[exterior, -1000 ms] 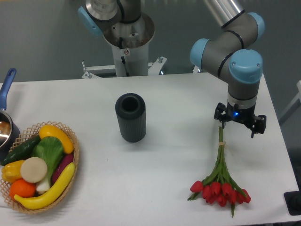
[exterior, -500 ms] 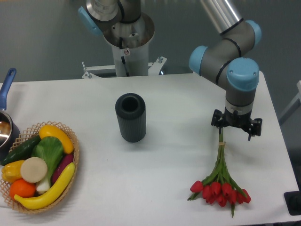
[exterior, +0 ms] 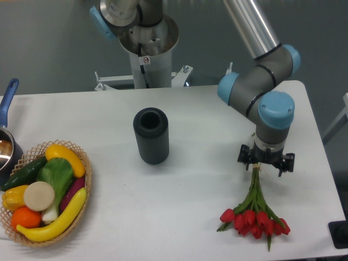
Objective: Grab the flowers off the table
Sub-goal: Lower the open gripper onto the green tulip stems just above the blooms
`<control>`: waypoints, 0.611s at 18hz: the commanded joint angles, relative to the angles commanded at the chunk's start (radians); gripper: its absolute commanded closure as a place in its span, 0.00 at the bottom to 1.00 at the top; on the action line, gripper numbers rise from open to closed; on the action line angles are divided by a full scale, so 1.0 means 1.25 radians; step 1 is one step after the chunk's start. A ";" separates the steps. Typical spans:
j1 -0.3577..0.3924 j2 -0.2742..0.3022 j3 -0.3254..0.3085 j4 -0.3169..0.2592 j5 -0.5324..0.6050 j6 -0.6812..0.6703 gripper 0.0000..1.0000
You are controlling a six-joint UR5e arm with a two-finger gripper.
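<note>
— One bunch of red tulips with green stems (exterior: 253, 211) lies lower right on the white matte table (exterior: 196, 185).
— And the black two-finger gripper (exterior: 265, 166)?
— Over the stem ends; it's wide open.

Gripper (exterior: 265, 165) over flowers (exterior: 253, 209) (stem end)

No text, brand, number or sign can be read here. A small red-and-white sticker (exterior: 145, 60) sits on the arm's base column (exterior: 147, 65) at 12 o'clock, but whatever is printed on it is too small and blurred to make out. No other marking shows anywhere in view.
</note>
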 joint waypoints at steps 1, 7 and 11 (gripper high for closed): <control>-0.002 -0.004 0.004 0.000 -0.016 -0.006 0.00; -0.012 -0.050 0.039 0.000 -0.025 -0.006 0.31; -0.012 -0.053 0.038 -0.001 -0.041 -0.006 1.00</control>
